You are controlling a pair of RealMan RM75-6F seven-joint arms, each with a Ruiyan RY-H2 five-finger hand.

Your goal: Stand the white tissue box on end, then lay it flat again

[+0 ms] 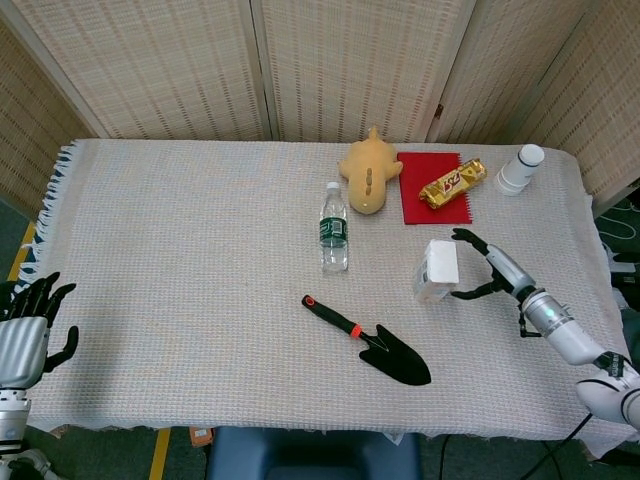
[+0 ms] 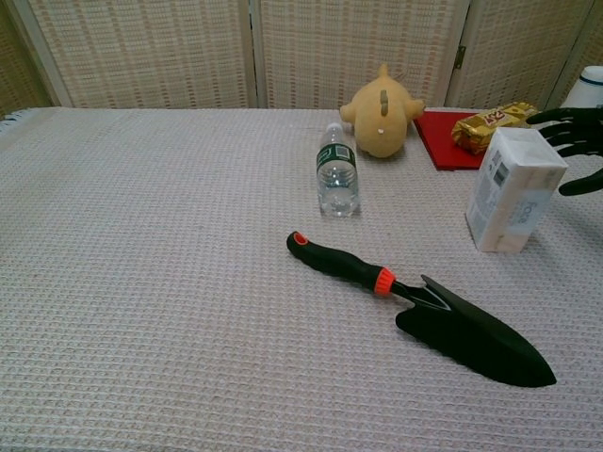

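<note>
The white tissue box (image 1: 437, 270) stands on its short end right of the table's middle, upright. My right hand (image 1: 487, 268) reaches in from the right. Its fingers and thumb are spread wide open beside the box, and the hand holds nothing. My left hand (image 1: 27, 335) hangs off the table's near left corner with fingers apart and nothing in it.
A black trowel with an orange-tipped handle (image 1: 368, 342) lies in front of the box. A water bottle (image 1: 334, 228) stands to its left. Behind are a yellow plush toy (image 1: 367, 172), a red pad (image 1: 432, 187) with a gold snack pack (image 1: 452, 183), and a white cup (image 1: 520, 168).
</note>
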